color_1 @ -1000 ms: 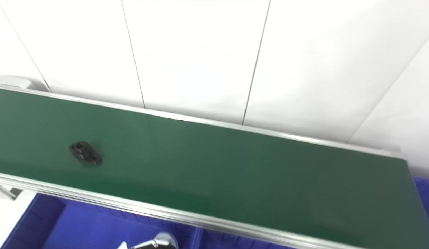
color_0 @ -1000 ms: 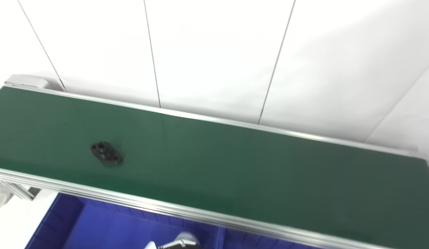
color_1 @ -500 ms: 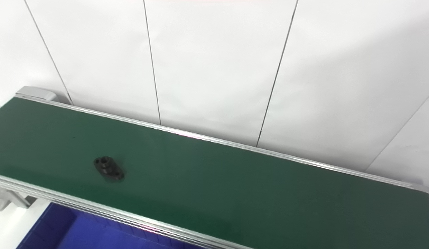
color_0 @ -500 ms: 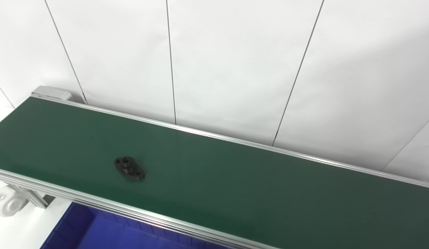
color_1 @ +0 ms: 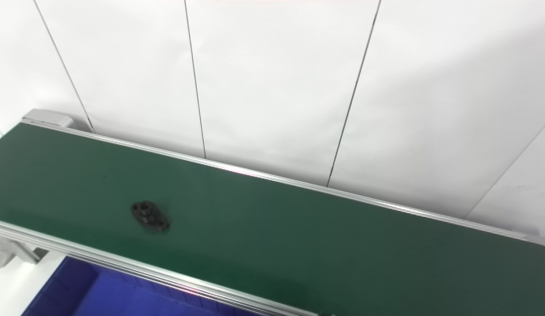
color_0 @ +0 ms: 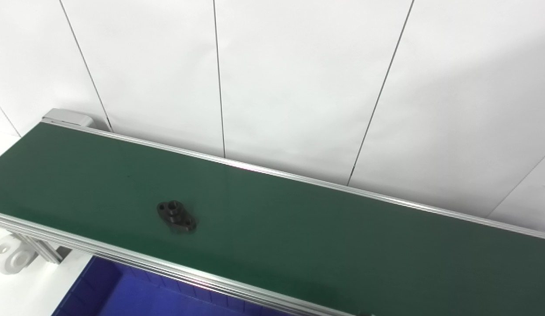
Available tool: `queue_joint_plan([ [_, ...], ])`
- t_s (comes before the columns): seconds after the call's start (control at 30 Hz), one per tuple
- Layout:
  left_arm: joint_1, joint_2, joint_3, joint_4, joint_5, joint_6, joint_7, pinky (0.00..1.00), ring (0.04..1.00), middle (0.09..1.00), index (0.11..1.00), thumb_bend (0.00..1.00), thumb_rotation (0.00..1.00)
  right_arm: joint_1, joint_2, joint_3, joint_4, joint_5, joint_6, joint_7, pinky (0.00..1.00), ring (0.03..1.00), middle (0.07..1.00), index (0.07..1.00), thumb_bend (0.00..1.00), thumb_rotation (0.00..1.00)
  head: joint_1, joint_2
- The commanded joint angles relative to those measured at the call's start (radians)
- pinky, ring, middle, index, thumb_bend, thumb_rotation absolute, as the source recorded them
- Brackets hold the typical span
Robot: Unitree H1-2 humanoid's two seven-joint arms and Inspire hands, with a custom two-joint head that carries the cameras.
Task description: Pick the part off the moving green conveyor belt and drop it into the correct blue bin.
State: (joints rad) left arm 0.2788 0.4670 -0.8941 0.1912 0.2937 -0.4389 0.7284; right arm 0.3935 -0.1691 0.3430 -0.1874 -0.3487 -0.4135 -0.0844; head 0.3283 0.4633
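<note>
A small black oval part (color_0: 176, 216) with a raised hub and holes lies flat on the green conveyor belt (color_0: 298, 237), left of the middle and near the front rail. In the right eye view the same part (color_1: 150, 216) sits at the belt's (color_1: 298, 237) left. A corner of a blue bin (color_0: 123, 298) shows below the front rail at the bottom left. Neither hand appears in either view.
Silver rails (color_0: 167, 272) run along both long sides of the belt. A white panelled wall (color_0: 298, 87) stands right behind it. A white bracket (color_0: 11, 259) hangs under the belt's left end.
The camera tilted up over the last second, so a hand at the bottom edge left the picture. The part has drifted to the right along the belt.
</note>
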Motion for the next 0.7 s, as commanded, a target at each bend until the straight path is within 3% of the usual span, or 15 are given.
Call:
queue_joint_plan([
  [0.0,-0.007,0.002,-0.001,-0.007,0.007,-0.031,0.014,0.61,0.683,0.718,0.715,0.79,0.45,-0.018,0.006,-0.012,-0.057,0.012,-0.033,0.015,0.71,0.826,0.839,0.831,0.83,0.31,-0.005,0.003],
  [0.2,-0.005,0.006,0.002,-0.013,0.001,-0.031,0.018,0.60,0.675,0.710,0.707,0.80,0.45,-0.097,0.020,-0.043,-0.109,0.026,0.005,0.054,0.74,0.832,0.852,0.845,0.83,0.33,-0.061,0.023],
  [0.37,-0.001,0.021,0.003,-0.029,-0.003,-0.031,0.019,0.60,0.673,0.709,0.706,0.79,0.45,-0.148,0.060,-0.070,-0.155,-0.040,0.067,0.071,0.75,0.810,0.826,0.833,0.84,0.39,-0.110,0.055],
  [0.4,0.000,0.026,0.005,-0.036,0.001,-0.031,0.023,0.60,0.673,0.709,0.706,0.79,0.45,-0.164,0.069,-0.070,-0.163,-0.039,0.085,0.081,0.75,0.810,0.826,0.834,0.84,0.39,-0.147,0.083],
  [0.5,0.006,0.040,0.012,-0.052,0.004,-0.031,0.026,0.59,0.671,0.707,0.704,0.80,0.48,-0.204,0.092,-0.070,-0.176,-0.039,0.126,0.103,0.77,0.824,0.833,0.837,0.84,0.40,-0.184,0.107],
  [0.6,0.017,0.058,0.027,-0.076,0.002,-0.031,0.026,0.59,0.676,0.711,0.709,0.80,0.49,-0.244,0.112,-0.068,-0.188,-0.060,0.168,0.123,0.78,0.826,0.834,0.835,0.83,0.43,-0.268,0.169],
  [0.63,0.019,0.063,0.029,-0.082,0.002,-0.031,0.028,0.59,0.677,0.713,0.711,0.80,0.48,-0.253,0.116,-0.067,-0.191,-0.067,0.179,0.129,0.78,0.824,0.833,0.836,0.83,0.44,-0.268,0.169],
  [0.67,0.021,0.070,0.031,-0.090,0.002,-0.031,0.030,0.59,0.680,0.716,0.716,0.80,0.48,-0.266,0.121,-0.067,-0.198,-0.076,0.200,0.138,0.77,0.820,0.831,0.836,0.82,0.44,-0.310,0.198],
])
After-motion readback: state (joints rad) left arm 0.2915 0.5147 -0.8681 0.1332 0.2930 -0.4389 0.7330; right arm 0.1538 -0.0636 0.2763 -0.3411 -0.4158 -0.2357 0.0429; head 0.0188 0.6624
